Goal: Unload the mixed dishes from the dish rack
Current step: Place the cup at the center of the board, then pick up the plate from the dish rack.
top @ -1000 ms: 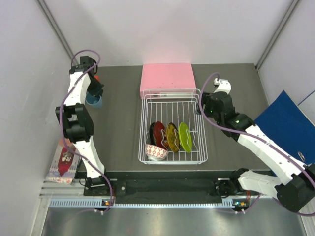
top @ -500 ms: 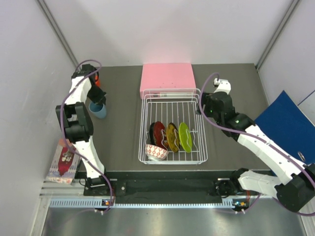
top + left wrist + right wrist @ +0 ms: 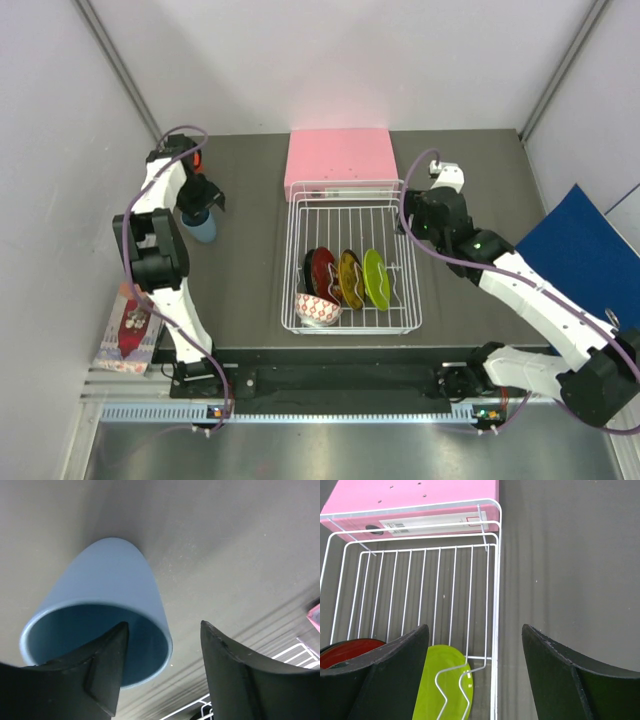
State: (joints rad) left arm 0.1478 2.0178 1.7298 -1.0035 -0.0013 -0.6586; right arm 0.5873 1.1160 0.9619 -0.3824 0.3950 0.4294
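Hovering left fingers [image 3: 95, 675] spread over light blue cup [image 3: 100, 600], right fingers [image 3: 375, 680] apart above dish rack [image 3: 496, 580].

A flat pink box [image 3: 338, 160] with a white label [image 3: 432, 523] lies at the far middle of the dark desk [image 3: 250, 270]. A blue board [image 3: 585, 250] sits beyond its right edge, a red patterned packet [image 3: 130, 330] beyond its left

Light blue cup [image 3: 100, 595]: looked smooth and satin, ceramic-like.
Dish rack [image 3: 495, 580]: was thin white coated wire, slightly glossy.
Lime green plate [image 3: 451, 690]: was smooth and glossy, with a bright highlight.
Pink box [image 3: 420, 492]: looked smooth and matt, and bore a paper label.
Surface [image 3: 570, 555]: was dark grey, matt, finely speckled.
Left claw [image 3: 162, 630]: looked like black, matt plastic.
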